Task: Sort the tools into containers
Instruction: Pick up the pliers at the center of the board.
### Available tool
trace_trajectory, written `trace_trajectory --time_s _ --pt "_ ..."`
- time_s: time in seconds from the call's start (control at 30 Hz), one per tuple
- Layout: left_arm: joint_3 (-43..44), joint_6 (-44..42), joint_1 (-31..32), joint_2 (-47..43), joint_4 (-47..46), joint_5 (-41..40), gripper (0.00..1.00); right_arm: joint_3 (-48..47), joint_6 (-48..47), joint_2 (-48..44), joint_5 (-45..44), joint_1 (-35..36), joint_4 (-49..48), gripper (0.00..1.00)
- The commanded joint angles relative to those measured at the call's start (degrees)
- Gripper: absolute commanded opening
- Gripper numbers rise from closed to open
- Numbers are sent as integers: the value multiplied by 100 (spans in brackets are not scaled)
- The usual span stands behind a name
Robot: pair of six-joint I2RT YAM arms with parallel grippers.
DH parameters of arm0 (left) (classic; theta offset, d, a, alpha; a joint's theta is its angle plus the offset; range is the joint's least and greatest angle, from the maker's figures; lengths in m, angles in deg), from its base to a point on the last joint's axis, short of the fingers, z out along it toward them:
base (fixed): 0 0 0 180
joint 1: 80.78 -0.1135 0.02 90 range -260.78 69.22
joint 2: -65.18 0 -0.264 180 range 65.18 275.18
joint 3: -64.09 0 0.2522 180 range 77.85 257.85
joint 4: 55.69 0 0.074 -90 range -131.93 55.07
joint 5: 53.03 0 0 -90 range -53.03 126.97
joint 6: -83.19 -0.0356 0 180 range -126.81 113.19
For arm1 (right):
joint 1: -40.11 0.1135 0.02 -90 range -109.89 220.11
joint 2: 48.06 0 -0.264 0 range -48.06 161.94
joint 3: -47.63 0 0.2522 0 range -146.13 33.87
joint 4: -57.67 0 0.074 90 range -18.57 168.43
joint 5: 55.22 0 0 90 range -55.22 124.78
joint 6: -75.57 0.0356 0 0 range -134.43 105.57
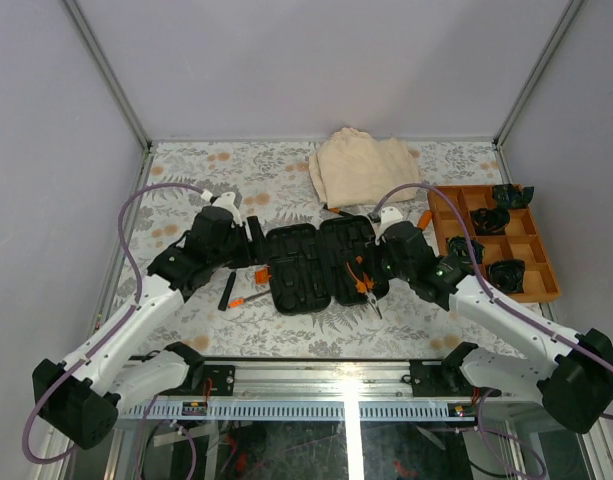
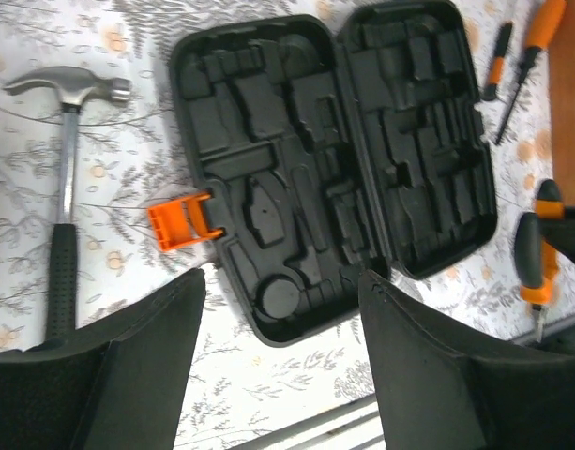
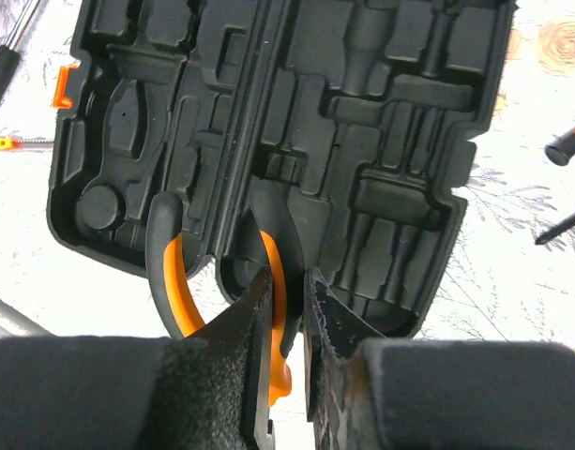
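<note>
Tool case (image 1: pixel 316 262) lies open flat at mid-table, its two halves side by side and its long axis left to right. Right gripper (image 3: pixel 289 281) is clamped on one handle of the orange-handled pliers (image 3: pixel 174 286). Their long axis runs near to far, handles over the case's right half, nose toward the near table edge. Left gripper (image 2: pixel 278 291) hovers just left of the case with jaws apart, holding nothing. Hammer (image 2: pixel 67 187) lies on the table beside the case.

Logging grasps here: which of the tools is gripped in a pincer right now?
The orange-handled pliers: the right pincer is shut on one of their handles. The hammer and the screwdrivers lie loose on the table, untouched.
</note>
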Motion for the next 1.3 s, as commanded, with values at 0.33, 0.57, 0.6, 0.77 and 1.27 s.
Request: trace_trajectory --time_s 0.33,0.57,0.6,0.77,1.27 --pt "-185 609 1262 146 -1567 526 65 -527 -98 242 -155 793 -694 0" --pt "-247 833 1558 369 -1933 700 65 -613 -168 369 -608 1324 -1002 0" --pt "-266 872 1596 404 -1984 704 65 -621 -167 388 -670 1381 -1060 0" --pt "-341 979 1818 581 -2099 642 64 -664 -183 450 -875 1599 -1355 0" --pt "-411 1227 2089 708 -2401 691 38 -645 -44 391 -1106 1701 -1711 0"
